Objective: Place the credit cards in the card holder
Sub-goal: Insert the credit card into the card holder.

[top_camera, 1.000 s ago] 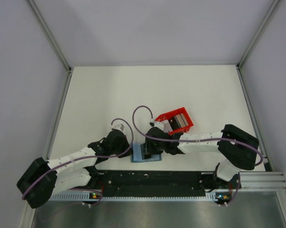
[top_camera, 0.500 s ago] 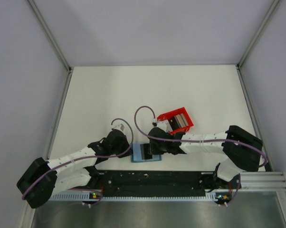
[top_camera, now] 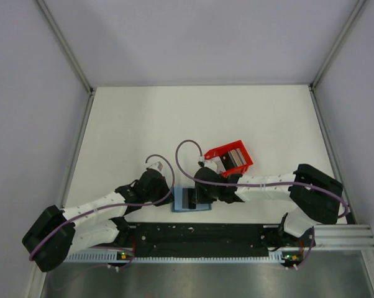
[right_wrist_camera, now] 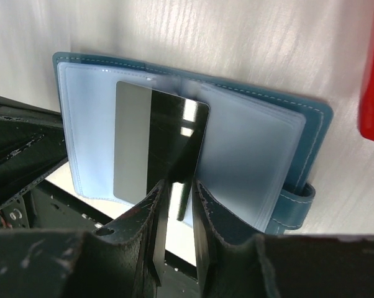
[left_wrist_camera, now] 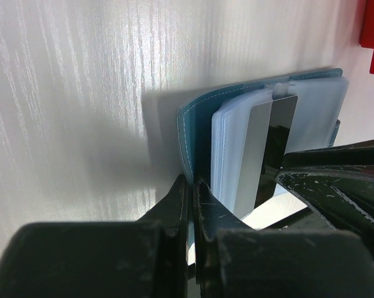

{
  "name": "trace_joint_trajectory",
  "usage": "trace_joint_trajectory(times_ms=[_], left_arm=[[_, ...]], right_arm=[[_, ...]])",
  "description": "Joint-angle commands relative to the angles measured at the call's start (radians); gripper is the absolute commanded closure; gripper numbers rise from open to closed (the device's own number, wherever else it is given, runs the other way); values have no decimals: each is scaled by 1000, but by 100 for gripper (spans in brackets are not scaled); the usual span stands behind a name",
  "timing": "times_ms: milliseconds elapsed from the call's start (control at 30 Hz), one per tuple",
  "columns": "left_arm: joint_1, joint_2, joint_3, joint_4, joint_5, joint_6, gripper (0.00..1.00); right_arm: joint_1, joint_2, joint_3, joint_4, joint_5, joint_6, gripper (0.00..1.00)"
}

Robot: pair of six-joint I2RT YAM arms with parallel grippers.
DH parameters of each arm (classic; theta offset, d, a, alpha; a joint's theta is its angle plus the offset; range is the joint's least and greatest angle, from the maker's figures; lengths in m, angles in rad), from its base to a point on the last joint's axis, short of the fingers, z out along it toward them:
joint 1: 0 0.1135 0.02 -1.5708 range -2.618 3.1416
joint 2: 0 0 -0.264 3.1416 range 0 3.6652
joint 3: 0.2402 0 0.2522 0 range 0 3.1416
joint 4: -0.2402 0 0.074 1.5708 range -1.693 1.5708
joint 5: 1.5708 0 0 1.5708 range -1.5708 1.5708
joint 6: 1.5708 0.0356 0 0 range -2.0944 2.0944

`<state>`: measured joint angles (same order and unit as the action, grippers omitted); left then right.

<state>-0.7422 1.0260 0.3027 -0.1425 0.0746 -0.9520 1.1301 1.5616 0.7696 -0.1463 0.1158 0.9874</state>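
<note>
Overhead, the card holder (top_camera: 191, 200) lies open on the bench (top_camera: 143, 124) near its front edge; the arms hide every contact. From the left wrist, the left fingers (left_wrist_camera: 187, 192) are pinched shut on its teal cover. From the right wrist, the right fingers (right_wrist_camera: 160, 205), narrowly apart, straddle a credit card (right_wrist_camera: 159, 136) partly under a clear sleeve. A skewed push could jam it. The sleeve mouth is indistinct.

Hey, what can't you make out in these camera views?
Top view: the right arm covers much of the card holder; the cards in the red tray are too small to count.
Right wrist view: the card's lower edge is partly hidden behind the right jaws; grip unclear.
Left wrist view: the red tray is cut off by the frame's corner.
</note>
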Motion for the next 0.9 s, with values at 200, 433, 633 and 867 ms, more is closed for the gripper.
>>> trace_joint_trajectory(times_ms=[200, 433, 633, 867], left_arm=[[0, 28, -47, -55, -38, 10, 100], [0, 28, -50, -52, -38, 9, 100], [0, 39, -53, -43, -35, 12, 100], [0, 43, -48, -42, -33, 13, 100]], right_arm=[[-20, 45, -56, 119, -68, 7, 76], [-33, -4, -88, 113, -12, 13, 69], [-62, 11, -115, 177, -53, 20, 68], [-62, 71, -66, 201, -84, -12, 68]])
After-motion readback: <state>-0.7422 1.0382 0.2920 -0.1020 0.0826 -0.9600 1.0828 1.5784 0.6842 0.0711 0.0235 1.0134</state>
